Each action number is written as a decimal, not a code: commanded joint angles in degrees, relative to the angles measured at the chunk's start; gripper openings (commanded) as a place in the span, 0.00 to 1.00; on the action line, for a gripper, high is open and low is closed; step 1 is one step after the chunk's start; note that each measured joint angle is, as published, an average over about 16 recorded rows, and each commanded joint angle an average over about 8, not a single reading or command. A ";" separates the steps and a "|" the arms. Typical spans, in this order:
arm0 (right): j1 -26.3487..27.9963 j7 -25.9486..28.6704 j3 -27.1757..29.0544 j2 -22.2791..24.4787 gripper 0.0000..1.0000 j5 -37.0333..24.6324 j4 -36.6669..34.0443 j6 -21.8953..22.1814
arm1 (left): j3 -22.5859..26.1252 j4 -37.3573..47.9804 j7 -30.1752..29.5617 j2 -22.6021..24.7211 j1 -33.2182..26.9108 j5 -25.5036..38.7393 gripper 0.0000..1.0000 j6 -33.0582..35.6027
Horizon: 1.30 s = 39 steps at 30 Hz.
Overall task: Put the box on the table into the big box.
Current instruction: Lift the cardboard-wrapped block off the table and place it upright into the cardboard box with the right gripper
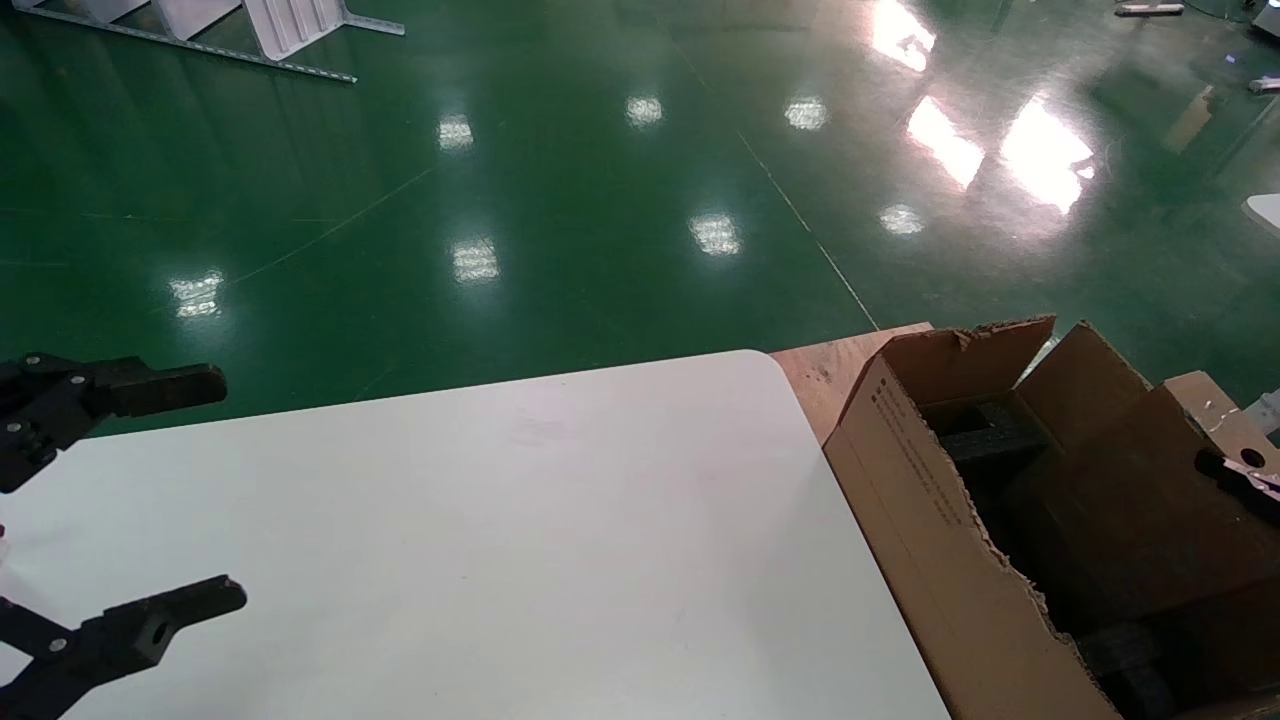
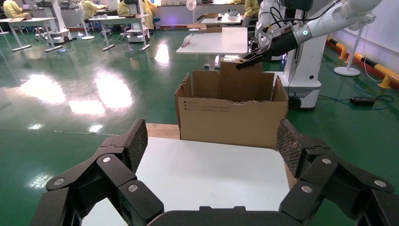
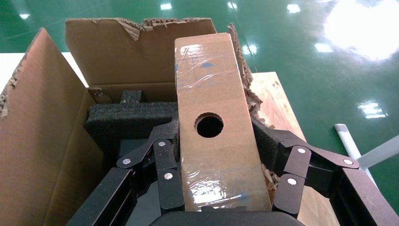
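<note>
My right gripper (image 3: 215,135) is shut on the box (image 3: 209,94), a small taped brown box with a round hole in its narrow face. It holds the box upright inside the open top of the big box (image 3: 42,136), above black foam blocks (image 3: 127,117). In the head view the box (image 1: 1130,500) stands in the big box (image 1: 940,540) at the right, with the right gripper (image 1: 1238,476) on it. My left gripper (image 1: 200,495) is open and empty over the left side of the white table (image 1: 520,520). The left wrist view shows this gripper (image 2: 211,139), the table (image 2: 207,174) and the big box (image 2: 230,117) beyond.
The big box stands on a wooden board (image 1: 820,372) against the table's right edge. Glossy green floor (image 1: 560,200) lies beyond. A white metal frame (image 1: 250,30) lies on the floor far left. Other tables (image 2: 216,42) and people stand far off.
</note>
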 commanded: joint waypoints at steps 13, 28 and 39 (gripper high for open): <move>4.57 -1.48 -2.75 -0.18 0.00 -0.96 -1.77 1.51 | 0.00 0.00 0.00 0.00 0.00 0.00 1.00 0.00; 8.47 -3.03 -5.69 -1.70 0.00 -2.28 -4.53 2.91 | 0.01 0.00 0.00 0.00 0.00 -0.01 1.00 0.00; 10.67 -2.29 -7.03 -3.68 0.00 -2.79 -5.91 5.27 | 0.01 0.00 0.01 0.00 0.00 -0.01 1.00 0.00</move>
